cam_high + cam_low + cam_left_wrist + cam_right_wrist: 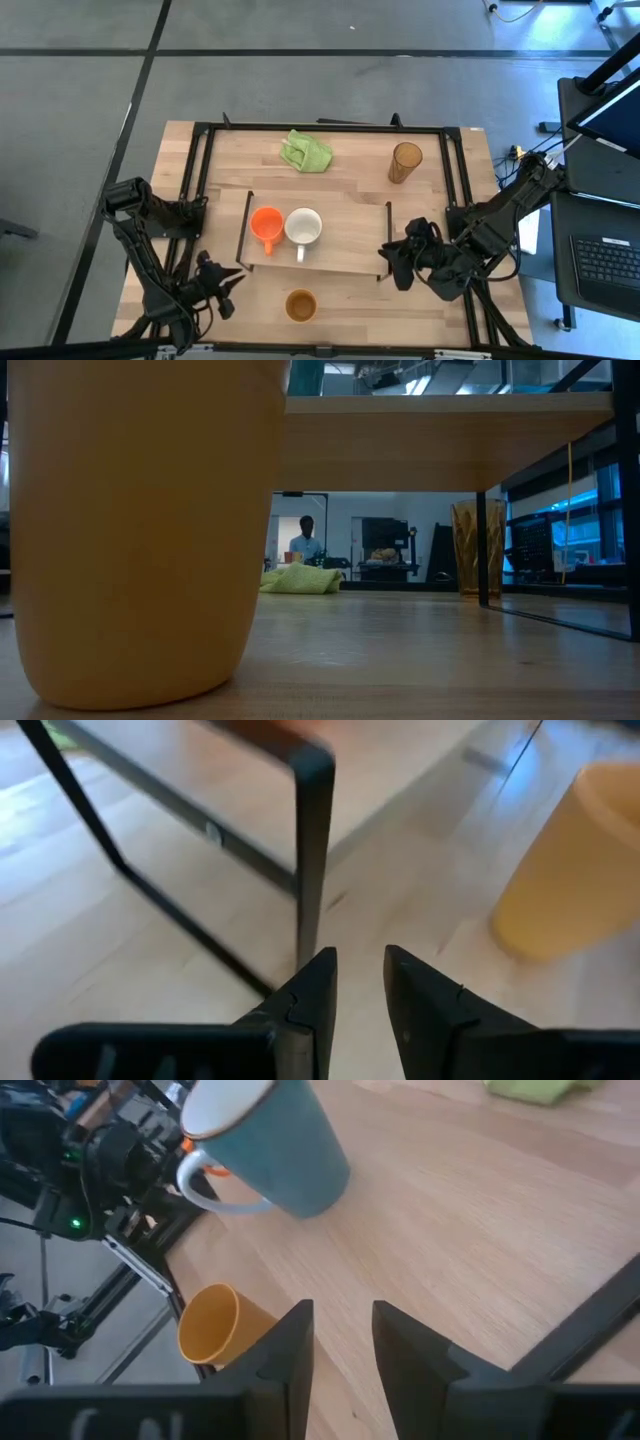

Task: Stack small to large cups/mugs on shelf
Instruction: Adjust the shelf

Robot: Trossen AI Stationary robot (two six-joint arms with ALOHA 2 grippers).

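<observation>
Green cloth [306,151] lies behind the shelf [340,245]; tan-brown cup [300,305] before it; both grippers, left [226,291] and right [400,258], have fingers slightly apart; only the low view shows a person [305,540].

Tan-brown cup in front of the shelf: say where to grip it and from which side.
Grip the tan-brown cup by its rim wall, from straight above: it stands upright, mouth up, handleless, and nothing stands close around it. The left gripper is nearest, beside it above the table, so it looks the likelier choice.
</observation>
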